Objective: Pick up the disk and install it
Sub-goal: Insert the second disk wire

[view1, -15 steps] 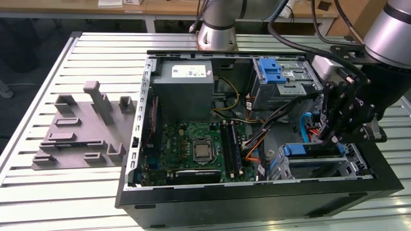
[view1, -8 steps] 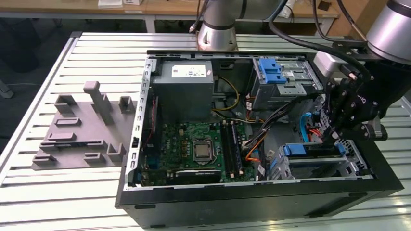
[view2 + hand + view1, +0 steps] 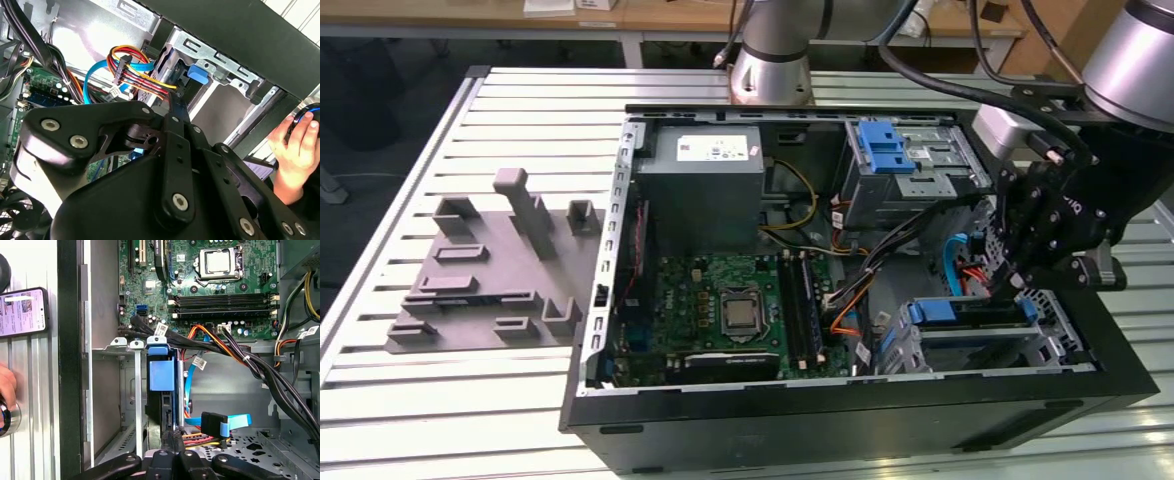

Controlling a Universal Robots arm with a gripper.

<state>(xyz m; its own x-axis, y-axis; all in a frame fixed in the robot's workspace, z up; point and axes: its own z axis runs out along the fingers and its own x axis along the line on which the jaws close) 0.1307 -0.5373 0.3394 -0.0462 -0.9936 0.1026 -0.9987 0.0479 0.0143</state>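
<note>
Disk [image 3: 161, 390], blue-framed, stands on edge in silver cage [image 3: 127, 390].

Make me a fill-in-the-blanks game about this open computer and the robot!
The motherboard in the computer case is ___.
The disk in the drive cage has a ___ plastic rail.
Beside a person's hand on the table lies a ___.
Missing words: green, blue, phone.

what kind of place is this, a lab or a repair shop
Most likely a robotics lab or test bench: an opened desktop computer case lies on a slatted aluminium table, a robot arm is mounted on it, and wooden desks stand behind.
</note>
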